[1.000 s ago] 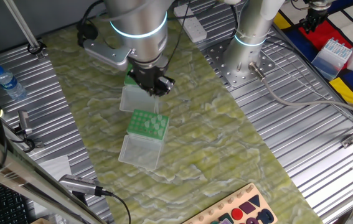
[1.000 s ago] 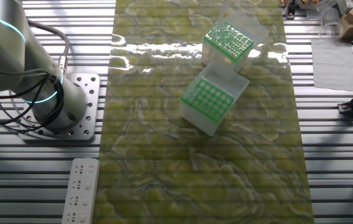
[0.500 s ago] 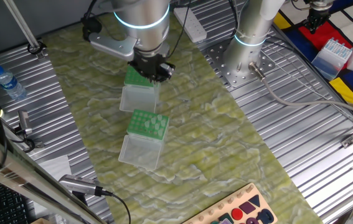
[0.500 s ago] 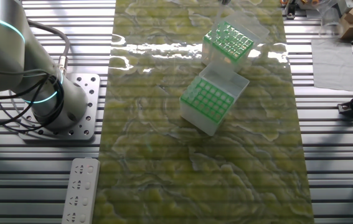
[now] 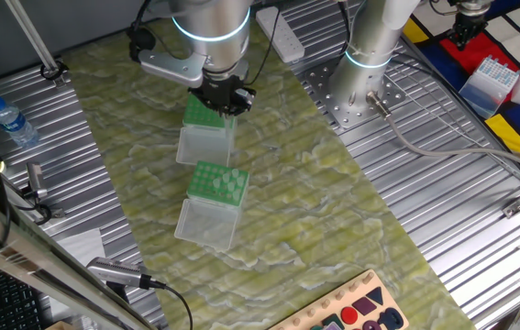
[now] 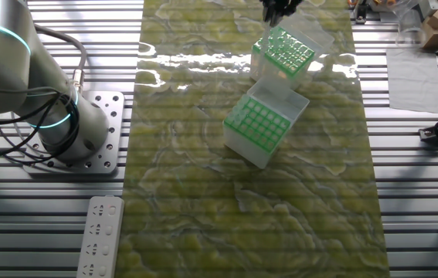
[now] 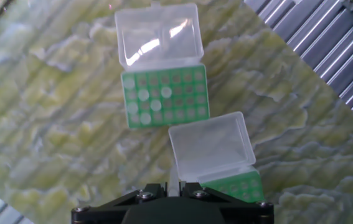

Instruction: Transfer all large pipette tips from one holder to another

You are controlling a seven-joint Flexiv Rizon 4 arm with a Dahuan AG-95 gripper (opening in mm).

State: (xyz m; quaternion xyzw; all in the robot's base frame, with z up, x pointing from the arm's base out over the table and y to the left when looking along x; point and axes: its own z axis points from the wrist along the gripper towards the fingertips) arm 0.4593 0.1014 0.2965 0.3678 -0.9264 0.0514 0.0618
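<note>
No legible writing on holders point(image 7: 165, 98)

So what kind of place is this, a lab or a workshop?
Most likely a robotics test bench set up for lab-style work: a robot arm bolted to a ribbed metal table, two green-topped pipette tip boxes on a mat, and more tip racks at the side.

Water bottle point(image 5: 8, 121) and power strip point(image 6: 101, 238) flank the mat point(image 6: 203, 193).
</note>
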